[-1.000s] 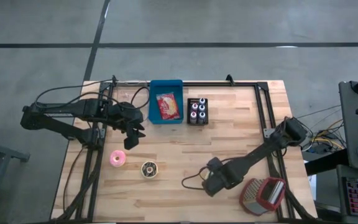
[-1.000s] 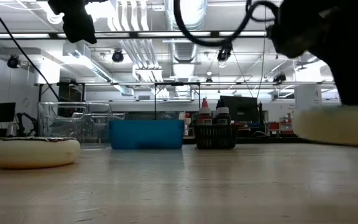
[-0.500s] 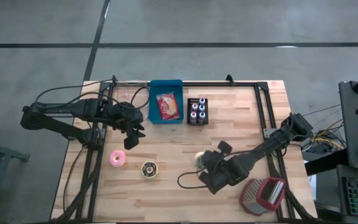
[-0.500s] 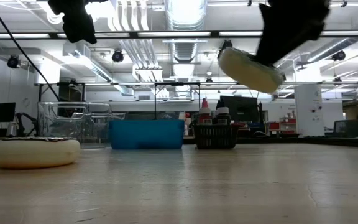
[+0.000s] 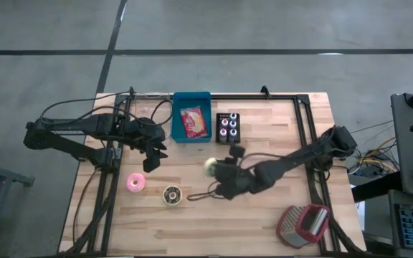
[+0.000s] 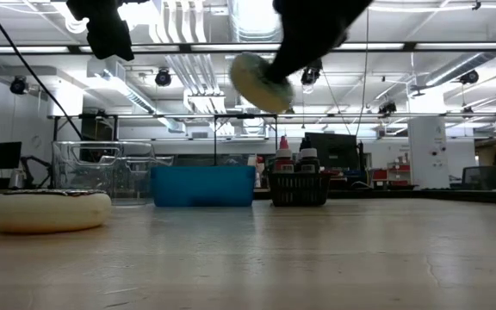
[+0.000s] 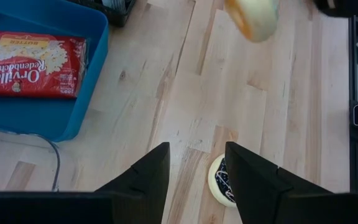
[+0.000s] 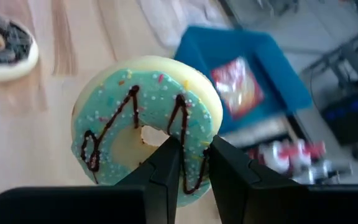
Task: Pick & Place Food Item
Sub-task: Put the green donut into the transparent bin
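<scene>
My right gripper (image 5: 214, 170) is now up off the counter (image 5: 278, 136) with its jaws pinching the teal-iced donut (image 8: 145, 144) by one side of the ring, one finger through the hole. A second ago this arm was low near the red grater (image 5: 304, 223) at the counter's near right corner, with the donut already gripped just above the wood there; half a second ago it was lifted and partway across. Now the donut (image 5: 211, 166) hangs in the air near mid-counter, clear of the surface in the low view (image 6: 259, 83).

I judge the pick done and the carry well along. The blue bin (image 5: 192, 127), already holding a popcorn packet (image 5: 193, 122), lies ahead of these jaws and a little to their side, beside the bottle rack (image 5: 227, 128); it looks the likely drop place, though the task names none.

My left gripper (image 5: 151, 159) has not moved over that second: it hovers with jaws spread and empty, the chocolate-drizzled donut (image 7: 221, 180) on the counter just beyond its fingertips and the pink donut (image 5: 135, 183) nearby.
</scene>
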You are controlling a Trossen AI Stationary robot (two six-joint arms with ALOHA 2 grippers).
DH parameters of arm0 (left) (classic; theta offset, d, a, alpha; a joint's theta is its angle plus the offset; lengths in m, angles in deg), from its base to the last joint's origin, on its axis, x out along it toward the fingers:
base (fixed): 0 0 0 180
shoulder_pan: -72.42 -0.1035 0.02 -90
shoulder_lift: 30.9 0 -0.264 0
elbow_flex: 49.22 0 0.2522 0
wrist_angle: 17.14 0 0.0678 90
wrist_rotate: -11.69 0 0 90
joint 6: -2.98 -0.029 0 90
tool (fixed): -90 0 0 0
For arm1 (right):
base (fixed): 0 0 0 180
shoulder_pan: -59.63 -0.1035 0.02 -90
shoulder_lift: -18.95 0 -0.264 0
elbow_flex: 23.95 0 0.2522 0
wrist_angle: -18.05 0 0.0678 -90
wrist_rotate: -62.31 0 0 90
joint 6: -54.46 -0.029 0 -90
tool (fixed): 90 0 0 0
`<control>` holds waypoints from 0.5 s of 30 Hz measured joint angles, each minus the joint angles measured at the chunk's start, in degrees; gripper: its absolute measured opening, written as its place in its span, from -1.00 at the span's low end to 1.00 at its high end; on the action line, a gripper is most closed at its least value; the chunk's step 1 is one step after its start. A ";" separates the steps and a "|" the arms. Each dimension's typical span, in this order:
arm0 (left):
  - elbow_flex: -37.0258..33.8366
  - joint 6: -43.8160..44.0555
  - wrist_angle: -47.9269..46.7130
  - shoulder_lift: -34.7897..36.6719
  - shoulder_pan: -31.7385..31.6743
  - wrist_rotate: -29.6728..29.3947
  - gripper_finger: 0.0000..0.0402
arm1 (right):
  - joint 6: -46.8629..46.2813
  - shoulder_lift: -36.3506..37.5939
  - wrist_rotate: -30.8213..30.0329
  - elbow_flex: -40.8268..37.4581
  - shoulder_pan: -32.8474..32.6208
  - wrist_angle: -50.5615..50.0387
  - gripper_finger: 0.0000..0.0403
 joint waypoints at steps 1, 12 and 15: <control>0.00 0.00 0.00 0.00 0.00 -0.02 -0.20 | 3.18 0.00 0.68 -0.44 0.88 3.20 -0.65; 0.02 -0.02 0.00 0.00 0.02 -0.01 -0.20 | 20.57 -0.05 15.21 -8.72 10.53 37.57 -0.65; 0.00 -0.01 0.00 0.00 0.00 0.00 -0.20 | 22.86 -0.59 17.18 -10.96 12.72 44.52 -0.65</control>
